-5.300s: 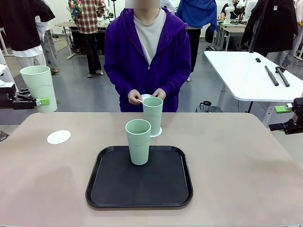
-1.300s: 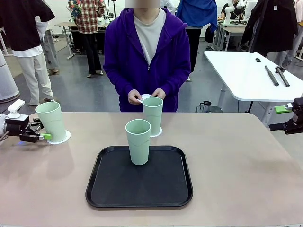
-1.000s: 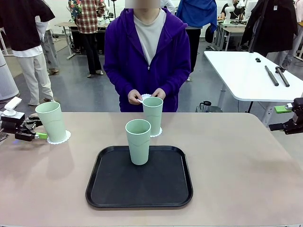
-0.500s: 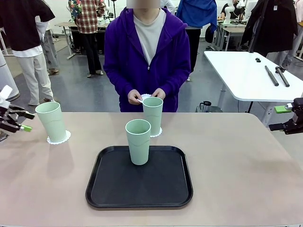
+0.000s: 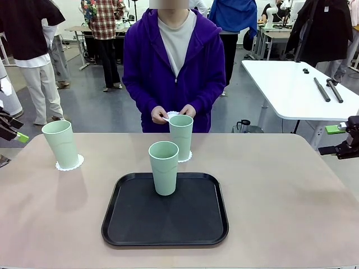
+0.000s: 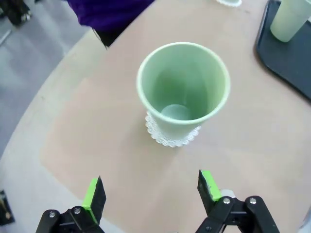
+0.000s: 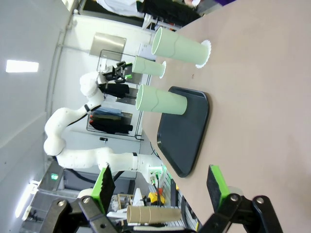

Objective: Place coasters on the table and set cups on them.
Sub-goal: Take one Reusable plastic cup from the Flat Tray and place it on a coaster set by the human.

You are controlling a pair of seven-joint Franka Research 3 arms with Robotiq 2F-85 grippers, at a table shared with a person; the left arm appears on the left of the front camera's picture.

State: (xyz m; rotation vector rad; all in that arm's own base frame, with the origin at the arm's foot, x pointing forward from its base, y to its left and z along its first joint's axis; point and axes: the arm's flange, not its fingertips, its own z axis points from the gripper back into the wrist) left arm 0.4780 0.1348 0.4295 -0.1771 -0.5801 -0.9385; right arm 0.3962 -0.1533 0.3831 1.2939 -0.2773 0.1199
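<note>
Your left gripper [image 6: 150, 188] hangs spread and empty, apart from the left cup [image 6: 183, 90], which stands on the left coaster [image 6: 170, 140] near the left edge of the table [image 5: 280, 190]. Your right gripper [image 7: 159, 180] is spread too, empty. The far cup [image 5: 181, 136] sits on the far coaster [image 5: 187, 157] behind the tray [image 5: 165, 227]. The third cup [image 5: 163, 168] stands on the tray.

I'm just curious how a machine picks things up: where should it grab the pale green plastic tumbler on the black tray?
Probably its side wall near mid-height, coming in level from the robot's right: the pale green plastic tumbler stands upright and handleless, with a second tumbler just behind it.
</note>
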